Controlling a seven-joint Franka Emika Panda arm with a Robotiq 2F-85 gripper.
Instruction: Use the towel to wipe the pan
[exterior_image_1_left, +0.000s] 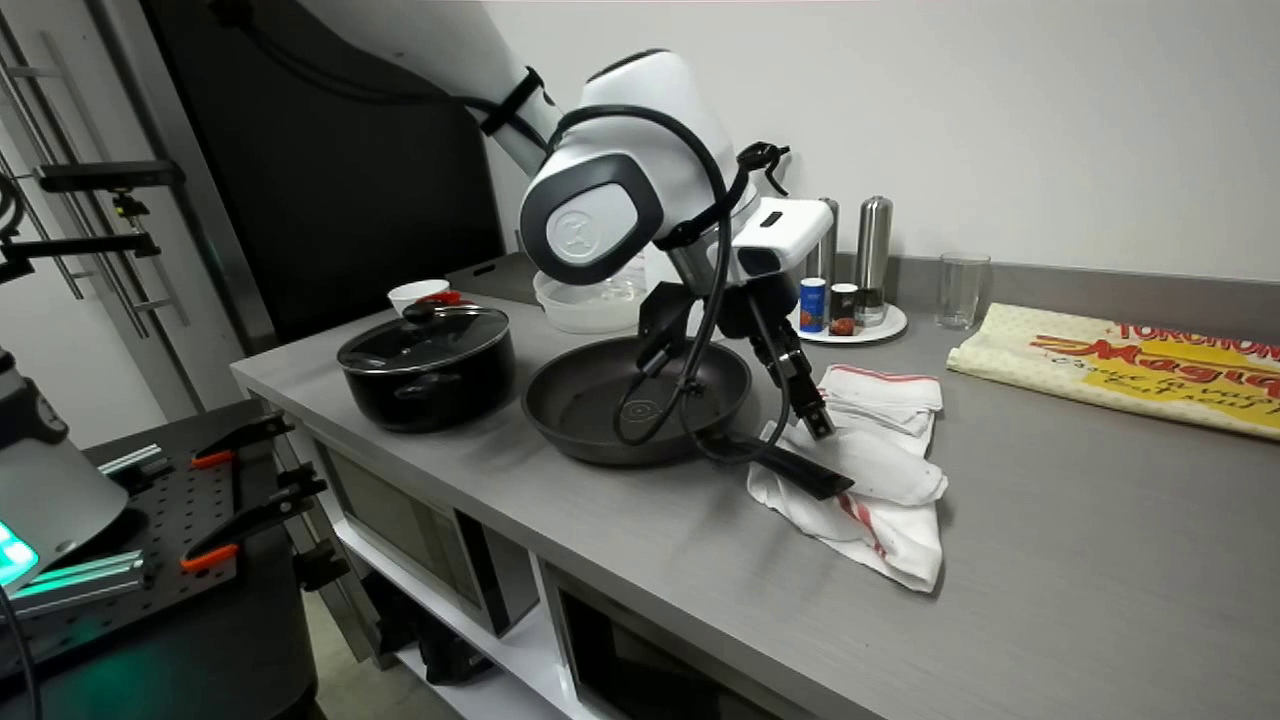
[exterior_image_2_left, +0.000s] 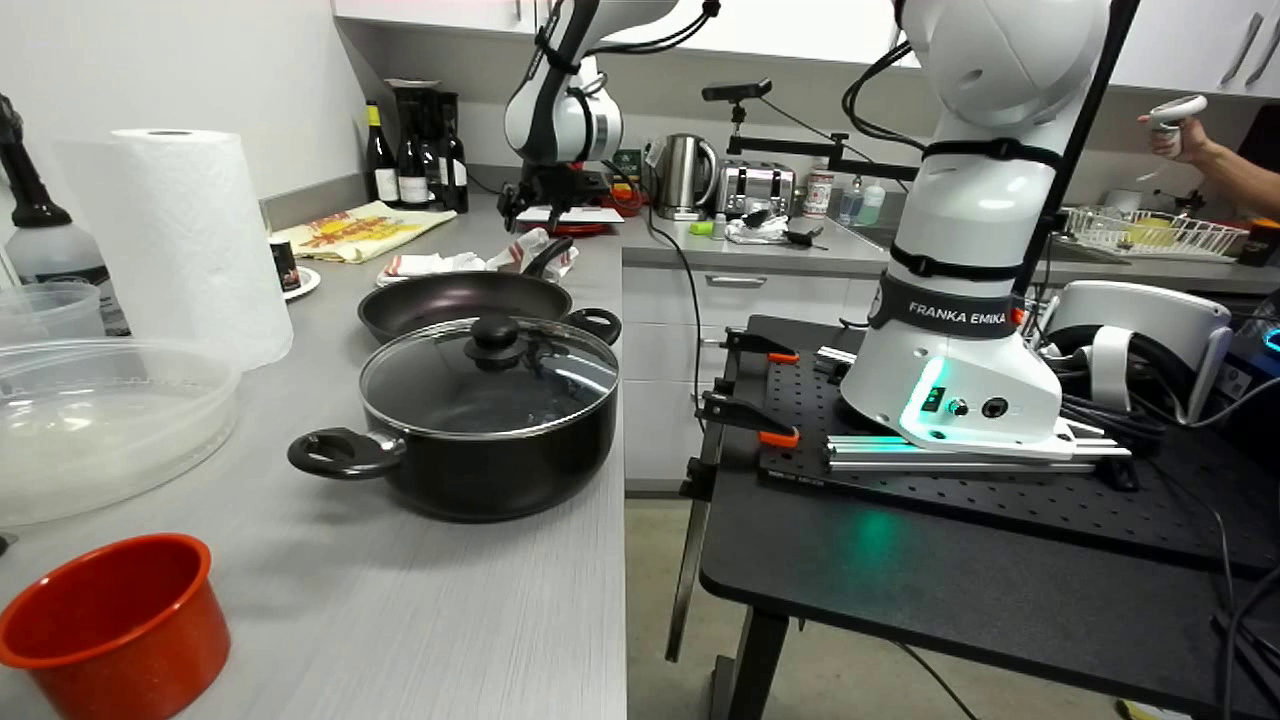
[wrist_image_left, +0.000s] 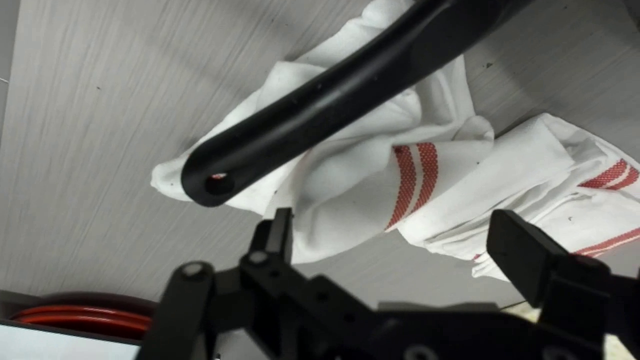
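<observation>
The towel (exterior_image_1_left: 905, 545) is a bunched white cloth with red stripes, lying on the counter under the pan's handle. It shows in the wrist view (wrist_image_left: 350, 210). A folded white part with red stripes (exterior_image_1_left: 880, 390) lies behind it; I cannot tell whether it is the same cloth. The black pan (exterior_image_1_left: 575, 410) rests on the counter, its long handle (wrist_image_left: 310, 120) passing over the towel. It also shows in an exterior view (exterior_image_2_left: 440, 300). My gripper (exterior_image_1_left: 818, 425) is above the towel beside the handle, fingers apart with nothing between them in the wrist view (wrist_image_left: 392, 227).
A lidded black pot (exterior_image_1_left: 430, 370) stands beside the pan. A plate with shakers (exterior_image_1_left: 870, 328), a glass (exterior_image_1_left: 962, 290) and a yellow printed cloth (exterior_image_1_left: 1120, 360) are along the wall. A paper roll (exterior_image_2_left: 190, 240), plastic tub (exterior_image_2_left: 110, 430) and red bowl (exterior_image_2_left: 120, 630) share the counter.
</observation>
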